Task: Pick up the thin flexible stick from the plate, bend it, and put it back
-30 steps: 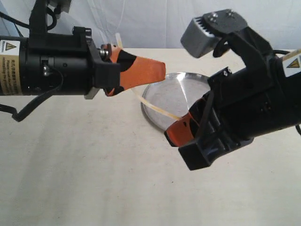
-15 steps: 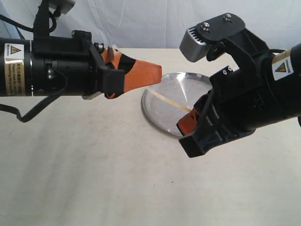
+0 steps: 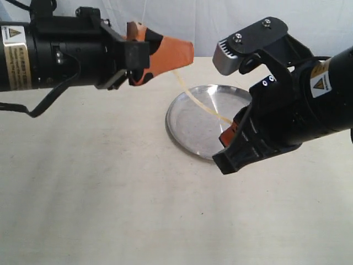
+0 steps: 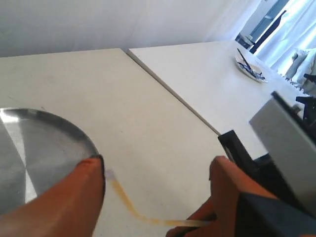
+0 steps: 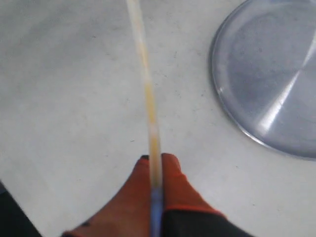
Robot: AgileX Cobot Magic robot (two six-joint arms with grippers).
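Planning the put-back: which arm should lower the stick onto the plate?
Right: the right gripper is shut on the stick near the plate; the left gripper is open.

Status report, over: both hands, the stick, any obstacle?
Left hand open, stick end at one finger. Right hand shut on stick, held in air near plate. No obstacle seen.

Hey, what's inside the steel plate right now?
The plate shows bare steel where visible. The thin flexible stick is held in the air, pinched in the right gripper, not lying inside. The right arm covers the plate's near right part in the exterior view.
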